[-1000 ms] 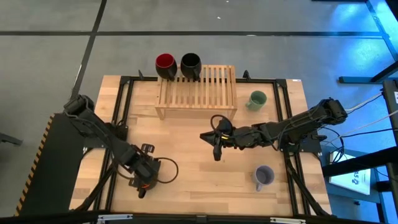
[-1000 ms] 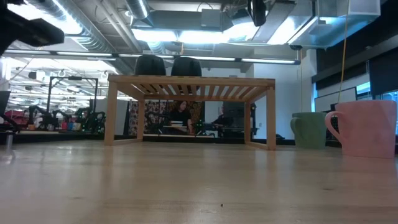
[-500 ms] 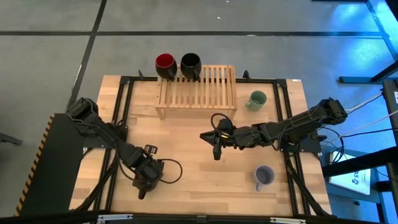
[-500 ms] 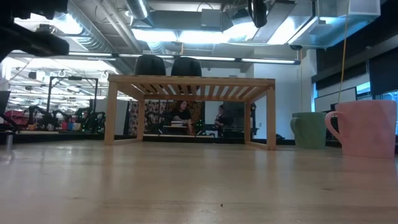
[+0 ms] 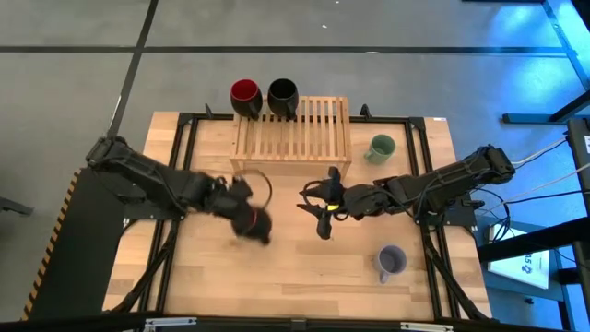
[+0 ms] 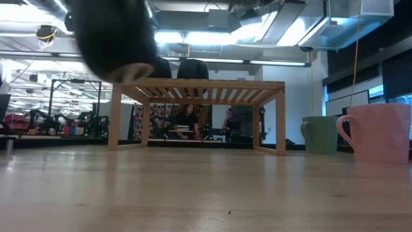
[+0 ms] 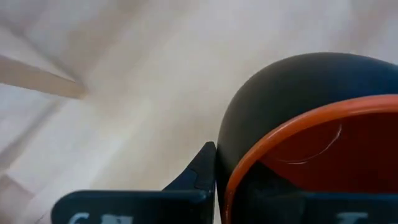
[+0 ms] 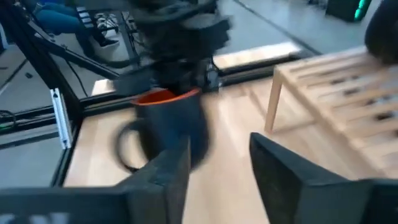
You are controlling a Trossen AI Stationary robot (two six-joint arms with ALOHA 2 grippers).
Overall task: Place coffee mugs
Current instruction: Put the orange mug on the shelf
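My left gripper is shut on a mug that is dark outside and orange inside, in the air over the table's middle left, in front of the wooden rack. The low view shows that mug high above the tabletop. My right gripper hovers open at the table's middle, pointing at the mug. A dark red mug and a black mug stand on the rack's far edge. A pale green mug and a lavender mug stand on the table at the right. My left gripper holds the mug at its orange rim, coming from above with the fingers pointing down. One finger lies against the outside of the dark wall; the other is hidden. The mug hangs upright below the gripper, clear of the table, its handle free.
The slatted rack stands at the table's far middle, its near part bare. Bare wood lies between the rack and the near edge. Black frame rails run along the table's left and right sides.
My left gripper has risen from the table's near left and gone toward the rack and the table's middle, carrying the mug, which is now lifted clear of the table.
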